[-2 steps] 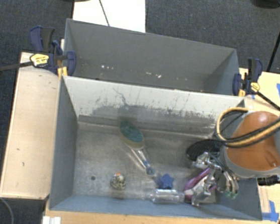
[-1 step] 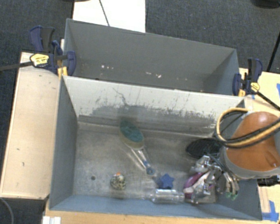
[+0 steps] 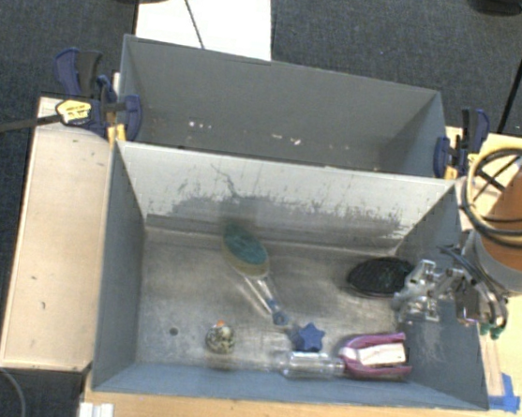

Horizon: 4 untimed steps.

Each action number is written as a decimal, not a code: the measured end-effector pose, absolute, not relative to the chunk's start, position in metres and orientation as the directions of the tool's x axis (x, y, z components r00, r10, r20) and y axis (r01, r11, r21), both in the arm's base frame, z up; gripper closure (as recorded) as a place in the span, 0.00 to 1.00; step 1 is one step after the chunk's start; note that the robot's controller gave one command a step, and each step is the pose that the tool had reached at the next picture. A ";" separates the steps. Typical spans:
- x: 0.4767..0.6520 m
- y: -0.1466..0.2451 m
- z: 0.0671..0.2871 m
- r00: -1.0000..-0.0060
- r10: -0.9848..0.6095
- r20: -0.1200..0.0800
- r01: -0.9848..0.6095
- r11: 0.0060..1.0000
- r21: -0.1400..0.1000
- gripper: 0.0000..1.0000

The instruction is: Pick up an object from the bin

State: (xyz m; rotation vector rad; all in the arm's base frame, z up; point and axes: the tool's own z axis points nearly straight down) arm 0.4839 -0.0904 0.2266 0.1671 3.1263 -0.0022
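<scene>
Judging by how things lie, the step in hand is the approach, with nothing lifted yet. A black oval thing (image 3: 380, 277) lies at the right end of the bin's (image 3: 122, 261) floor, near the back wall. The gripper (image 3: 417, 298) hangs just beside it on its right, over the sloping side wall; whether it is open or closed I cannot tell. The next move probably calls for shifting left over that black thing, then going down to straddle it. Counting from the left:

- one small speckled ball (image 3: 219, 337)
- one brush (image 3: 245, 248) with a teal head and clear handle
- one blue star-shaped piece (image 3: 308, 335)
- one clear tube (image 3: 308, 364)
- one purple-and-white packet (image 3: 375, 354)
- the one black oval

That makes six things, one of each.
</scene>
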 end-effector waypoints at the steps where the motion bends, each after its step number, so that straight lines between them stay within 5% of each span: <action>1: 0.483 -0.090 0.222 -0.994 0.106 -0.003 0.106 0.994 0.000 0.00; 2: 0.507 -0.070 0.084 -0.978 0.209 0.009 0.209 0.978 0.002 0.00; 3: 0.482 -0.045 0.073 -0.992 0.129 -0.014 0.129 0.992 0.001 0.00; 4: 0.504 -0.125 0.089 -0.990 -0.137 -0.003 -0.137 0.990 -0.004 0.00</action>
